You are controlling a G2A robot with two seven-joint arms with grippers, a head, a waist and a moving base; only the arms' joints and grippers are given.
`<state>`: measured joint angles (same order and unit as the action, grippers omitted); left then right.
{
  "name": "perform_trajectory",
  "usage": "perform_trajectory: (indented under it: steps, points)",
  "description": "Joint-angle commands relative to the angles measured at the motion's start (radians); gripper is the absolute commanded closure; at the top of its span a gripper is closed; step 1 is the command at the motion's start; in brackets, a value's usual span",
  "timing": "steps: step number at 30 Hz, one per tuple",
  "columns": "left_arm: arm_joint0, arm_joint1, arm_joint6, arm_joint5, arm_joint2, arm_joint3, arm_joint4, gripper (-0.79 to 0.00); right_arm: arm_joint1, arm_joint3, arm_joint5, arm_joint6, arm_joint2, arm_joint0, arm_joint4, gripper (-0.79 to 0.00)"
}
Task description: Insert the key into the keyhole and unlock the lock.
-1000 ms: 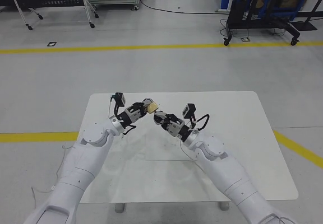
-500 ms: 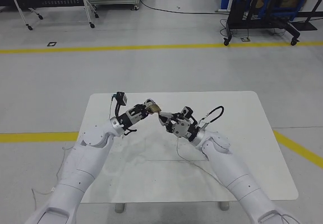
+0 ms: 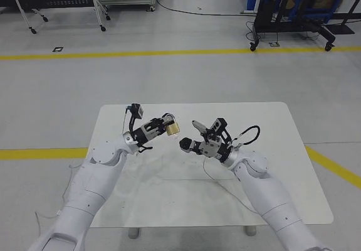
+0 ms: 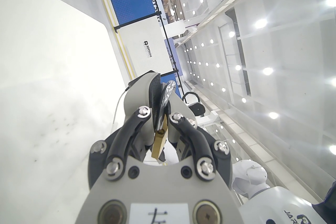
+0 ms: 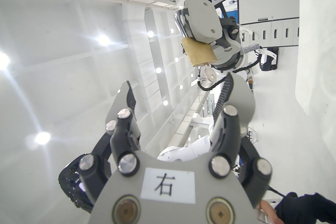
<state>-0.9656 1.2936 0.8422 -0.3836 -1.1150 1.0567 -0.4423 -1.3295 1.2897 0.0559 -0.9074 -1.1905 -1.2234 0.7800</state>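
Observation:
My left gripper [image 3: 165,126] hangs above the table's far middle, shut on a brass padlock [image 3: 173,128]. In the right wrist view the padlock's body [image 5: 199,51] juts out beside the left gripper's fingers [image 5: 199,17], which clamp its steel shackle [image 5: 180,24]. A small pale round piece [image 5: 210,73], seemingly the key's head, sticks out of the lock's base. The left wrist view shows the brass edge [image 4: 159,142] between that gripper's fingers [image 4: 141,93]. My right gripper [image 3: 190,135] is a short way right of the lock, open, nothing between its fingers [image 5: 128,101].
The white table [image 3: 274,188] lies below both arms with nothing else on it but a thin cable [image 3: 221,182] trailing from the right arm. Yellow floor lines run past the table's far side and both ends.
My right gripper was at the padlock; it has drawn back to the right and opened. The left gripper still holds the lock, now turned slightly.

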Motion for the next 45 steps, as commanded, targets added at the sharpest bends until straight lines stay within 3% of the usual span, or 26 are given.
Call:
perform_trajectory:
  steps: [1,6,13,21,23,25,27,30,35,39,45]
  points:
    - [0.001,0.0,0.007,0.013,0.002,-0.002,0.004,0.0,0.005,0.026,0.015,0.007,-0.018,-0.019,-0.016,-0.785]
    - [0.013,-0.003,0.013,0.101,0.034,-0.008,0.111,0.0,0.031,0.122,0.123,0.091,-0.124,-0.09,-0.145,-0.785]
    - [0.023,-0.005,-0.01,0.23,0.124,0.024,0.376,0.0,0.067,0.443,0.223,0.2,-0.36,-0.312,-0.234,-0.785]
    - [0.059,0.011,-0.036,0.312,0.225,-0.009,0.562,-0.015,0.067,0.443,0.223,0.2,-0.36,-0.312,-0.234,-0.785]
    - [0.067,0.015,-0.046,0.319,0.236,-0.024,0.575,-0.139,0.067,0.443,0.223,0.2,-0.36,-0.312,-0.234,-0.785]
    - [0.074,0.019,-0.053,0.324,0.247,-0.037,0.588,-0.182,0.067,0.443,0.223,0.2,-0.36,-0.312,-0.234,-0.785]
    - [0.081,0.022,-0.058,0.333,0.254,-0.048,0.601,-0.348,0.067,0.443,0.223,0.2,-0.36,-0.312,-0.234,-0.785]
    - [0.082,0.025,-0.062,0.329,0.25,-0.049,0.58,-0.785,0.067,0.443,0.223,0.2,-0.36,-0.312,-0.234,-0.785]
    - [0.055,0.018,-0.024,0.305,0.202,0.0,0.488,-0.785,0.067,0.443,0.223,0.2,-0.36,-0.312,-0.234,-0.785]
    - [0.004,-0.009,-0.036,0.28,0.123,0.079,0.477,-0.785,0.066,0.44,0.247,0.244,-0.37,-0.307,-0.25,-0.785]
    - [-0.163,-0.077,-0.115,0.309,-0.106,0.371,0.578,-0.785,0.069,0.419,0.407,0.352,-0.463,-0.315,-0.281,-0.785]
